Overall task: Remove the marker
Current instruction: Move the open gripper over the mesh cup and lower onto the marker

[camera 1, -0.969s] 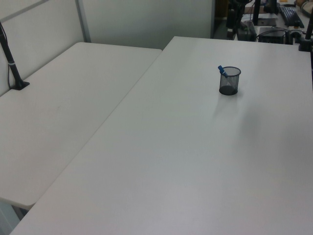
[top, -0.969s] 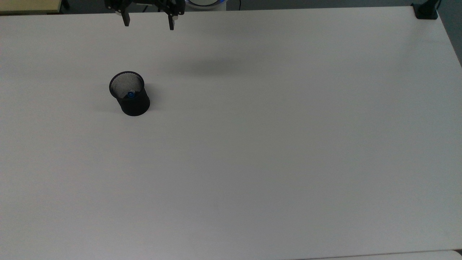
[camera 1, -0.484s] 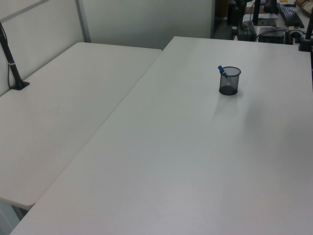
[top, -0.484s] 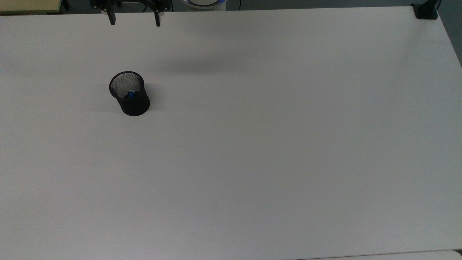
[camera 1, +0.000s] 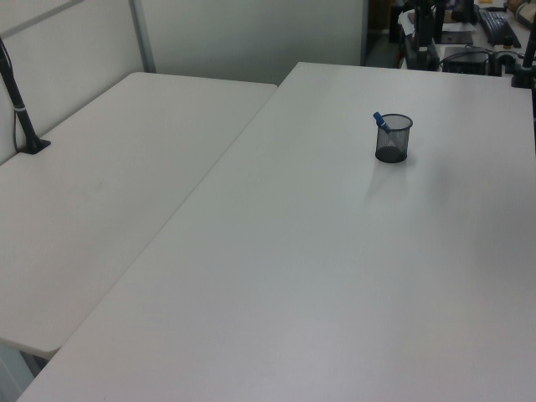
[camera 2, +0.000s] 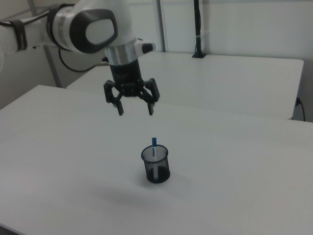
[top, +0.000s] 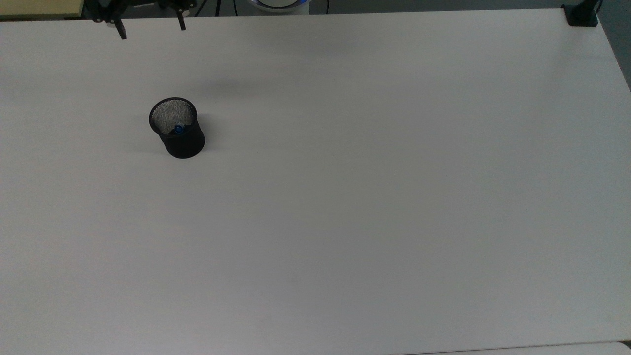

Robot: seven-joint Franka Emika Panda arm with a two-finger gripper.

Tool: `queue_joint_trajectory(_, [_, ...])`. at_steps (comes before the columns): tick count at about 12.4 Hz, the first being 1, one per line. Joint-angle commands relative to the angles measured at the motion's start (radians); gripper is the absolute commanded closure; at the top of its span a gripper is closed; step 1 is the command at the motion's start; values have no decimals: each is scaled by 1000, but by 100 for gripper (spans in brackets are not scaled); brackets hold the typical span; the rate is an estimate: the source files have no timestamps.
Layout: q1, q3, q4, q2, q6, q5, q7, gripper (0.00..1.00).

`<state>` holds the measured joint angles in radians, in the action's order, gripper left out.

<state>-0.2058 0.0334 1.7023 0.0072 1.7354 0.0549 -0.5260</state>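
Right view, nearest the camera: bare stretch of white worktop [camera 2: 58, 161], then the black mesh cup [camera 2: 155, 165] standing upright on it, soft shadow spreading toward the right view's left. The marker [camera 2: 153, 146] stands inside the cup, near vertical, blue end poking just above the rim; white barrel faintly visible through the mesh.

Above and behind the cup, toward the right view's left: the claw [camera 2: 135, 111], pointing straight down, fingers spread wide apart, nothing between them. Clear gap of air between fingertips and marker tip; no contact with cup or marker. The white arm [camera 2: 83, 28] runs off toward the right view's upper left.

Beyond that, a second white table [camera 2: 234, 78], with a black pole [camera 2: 197, 29] mounted at its far side.

Top view: cup [top: 177, 127] in the top view's left half, well back from the near edge; blue marker end [top: 177, 129] visible inside the mouth, resting against the wall nearer the camera. Claw [top: 150, 30] at the far edge, top view's upper left, two dark fingers well separated, well apart from the cup. A black clamp [top: 581, 15] sits at the far right corner.

Left view: cup [camera 1: 394, 139] far across the worktop, marker's blue cap [camera 1: 380, 121] leaning out over the rim toward the left view's left.
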Motion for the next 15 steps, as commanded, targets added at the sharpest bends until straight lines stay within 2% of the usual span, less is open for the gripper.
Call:
queue_joint_trajectory(1, [-14, 3, 150, -6, 230, 10, -36, 0])
queue_joint_trajectory(4, [-14, 3, 247, 39, 445, 6, 24, 0])
queue_joint_trajectory(5, [-11, 3, 250, 65, 478, 5, 38, 0])
queue_joint_trajectory(8, [0, 2, 247, 120, 513, 5, 92, 11])
queue_joint_trajectory(9, [5, 2, 249, 134, 545, 0, 109, 16])
queue_joint_trajectory(11, [12, -4, 247, 169, 587, 0, 162, 35])
queue_joint_trajectory(14, [26, -7, 240, 175, 590, -6, 190, 56])
queue_joint_trajectory(15, [26, -7, 240, 172, 590, -23, 190, 74])
